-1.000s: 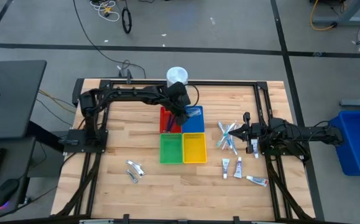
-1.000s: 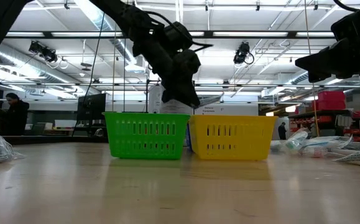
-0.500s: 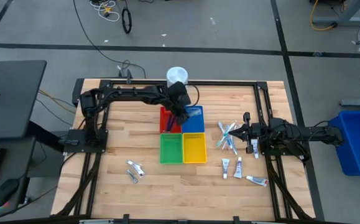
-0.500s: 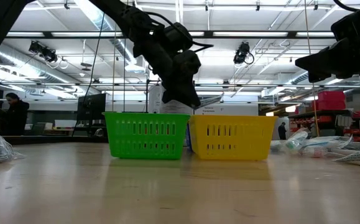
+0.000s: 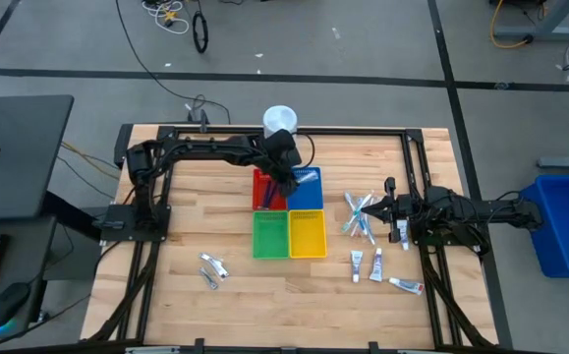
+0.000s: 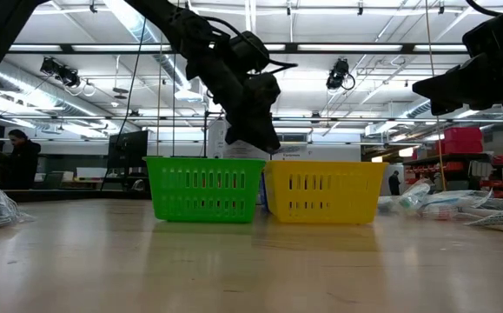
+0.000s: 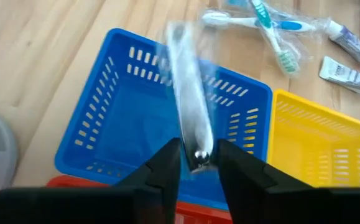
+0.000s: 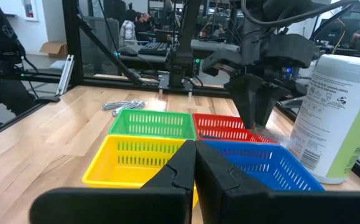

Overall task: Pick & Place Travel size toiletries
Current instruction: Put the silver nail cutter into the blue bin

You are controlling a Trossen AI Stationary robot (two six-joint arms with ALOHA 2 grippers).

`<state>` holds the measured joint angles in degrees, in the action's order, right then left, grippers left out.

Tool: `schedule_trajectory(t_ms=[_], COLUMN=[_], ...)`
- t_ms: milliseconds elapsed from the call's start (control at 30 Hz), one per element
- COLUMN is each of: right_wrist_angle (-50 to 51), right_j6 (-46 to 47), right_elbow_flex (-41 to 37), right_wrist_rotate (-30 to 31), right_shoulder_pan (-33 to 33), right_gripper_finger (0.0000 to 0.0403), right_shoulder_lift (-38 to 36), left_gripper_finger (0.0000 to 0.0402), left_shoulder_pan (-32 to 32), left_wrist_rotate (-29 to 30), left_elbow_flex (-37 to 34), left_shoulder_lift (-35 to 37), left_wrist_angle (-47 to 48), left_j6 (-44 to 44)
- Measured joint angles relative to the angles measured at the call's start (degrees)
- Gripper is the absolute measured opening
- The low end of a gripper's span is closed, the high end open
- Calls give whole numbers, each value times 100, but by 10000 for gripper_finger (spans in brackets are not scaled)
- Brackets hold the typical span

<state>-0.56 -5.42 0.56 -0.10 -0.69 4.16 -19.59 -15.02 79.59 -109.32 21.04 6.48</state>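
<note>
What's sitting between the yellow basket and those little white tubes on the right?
Nothing: in the high view, bare wood separates the yellow basket from the white tubes.

Left gripper point(image 7: 195, 163) hung above one basket point(image 7: 130, 124); another basket point(image 7: 316, 143) beside it, toothbrushes point(image 7: 273, 31) lay beyond both.

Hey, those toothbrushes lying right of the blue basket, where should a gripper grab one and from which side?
Take a toothbrush by the middle of its handle, coming straight down from above. They lie flat on the table and crossed over each other, so pick a handle stretch clear of the overlap, fingers closing across its thin width.
</note>
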Motion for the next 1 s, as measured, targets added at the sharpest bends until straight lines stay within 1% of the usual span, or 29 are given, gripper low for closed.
schedule_trajectory(t_ms=[233,333,433,600,767,900,1000], right_wrist_angle=[2,2,1,1,0,0,0], right_j6=[1,-1,0,-1,-1,-1,0], right_elbow_flex=[0,0,0,0,0,0,0], right_wrist_rotate=[0,0,0,-2,-2,-2,-1], right_shoulder_pan=[0,0,0,2,0,2,1], right_gripper_finger=[14,13,13,13,13,13,14], right_shoulder_lift=[-2,-2,-1,-1,-2,-2,-2], left_gripper_finger=[166,177,179,165,137,114,97], left_shoulder_pan=[15,21,33,48,113,241,299], left_wrist_rotate=[-5,-136,-113,-167,-223,92,280], left_elbow_flex=[0,0,0,85,166,169,173], left_shoulder_lift=[0,0,0,86,470,848,1033], left_wrist_angle=[4,4,15,324,776,962,996], left_j6=[39,35,32,-48,-406,-697,-748])
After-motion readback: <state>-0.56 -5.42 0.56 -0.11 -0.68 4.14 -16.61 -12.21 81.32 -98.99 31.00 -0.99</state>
